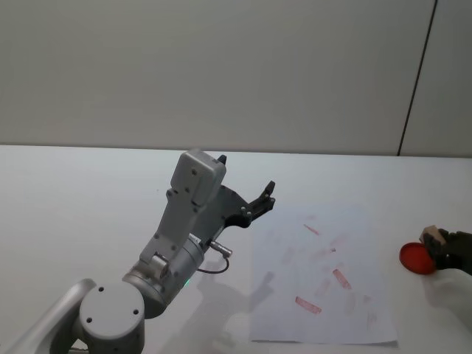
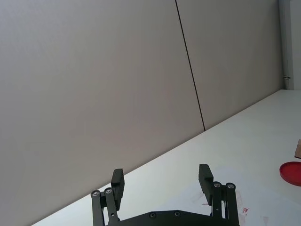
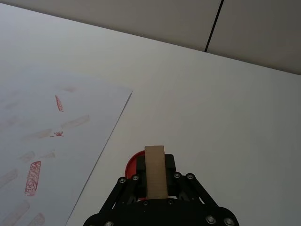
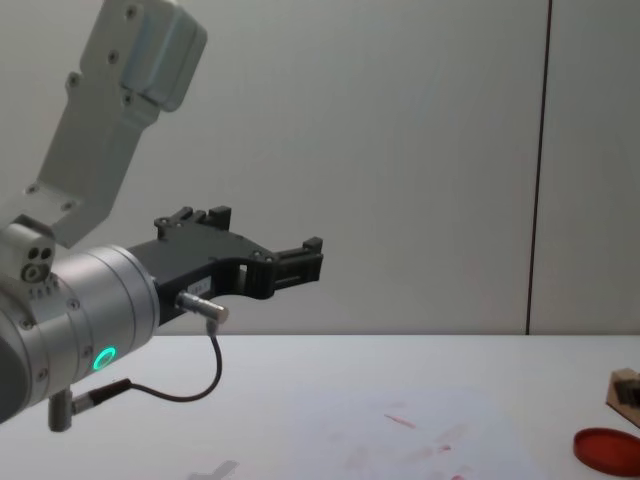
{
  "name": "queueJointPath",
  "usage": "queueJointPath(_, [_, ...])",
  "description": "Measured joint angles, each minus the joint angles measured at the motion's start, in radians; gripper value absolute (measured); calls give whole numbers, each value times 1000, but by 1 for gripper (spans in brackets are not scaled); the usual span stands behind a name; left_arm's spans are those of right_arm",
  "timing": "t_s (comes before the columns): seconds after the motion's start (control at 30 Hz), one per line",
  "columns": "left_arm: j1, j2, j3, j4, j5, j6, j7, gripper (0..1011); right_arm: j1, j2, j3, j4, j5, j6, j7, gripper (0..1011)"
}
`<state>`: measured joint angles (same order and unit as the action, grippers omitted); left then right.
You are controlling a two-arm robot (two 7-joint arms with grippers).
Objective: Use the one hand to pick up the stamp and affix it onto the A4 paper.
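My right gripper is shut on the stamp, a light-brown wooden block held between its black fingers just over the red ink pad. In the head view the stamp and right gripper sit at the far right, beside the ink pad. The A4 paper lies flat to their left, white with several faint red stamp marks. My left gripper hangs open in the air above the paper's left edge, holding nothing.
The left arm's silver wrist with a green ring light and a cable looms over the table's left half. A grey wall with a dark seam stands behind the table.
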<state>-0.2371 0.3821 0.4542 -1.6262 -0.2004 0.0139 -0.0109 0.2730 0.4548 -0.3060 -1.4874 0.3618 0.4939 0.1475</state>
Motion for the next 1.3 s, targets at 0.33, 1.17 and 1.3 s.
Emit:
queueJointPath(0.33, [0,0,0,0,0,0,0,1002,13,-9,-2,33,-14,-11,11,216])
queueJointPath(1.17, [0,0,0,0,0,0,0,1002,25,-18,-5,64,-31,-19,31,652])
queueJointPath(1.3, [0,0,0,0,0,0,0,1002,25,-18,-5,65,-31,-19,32,775])
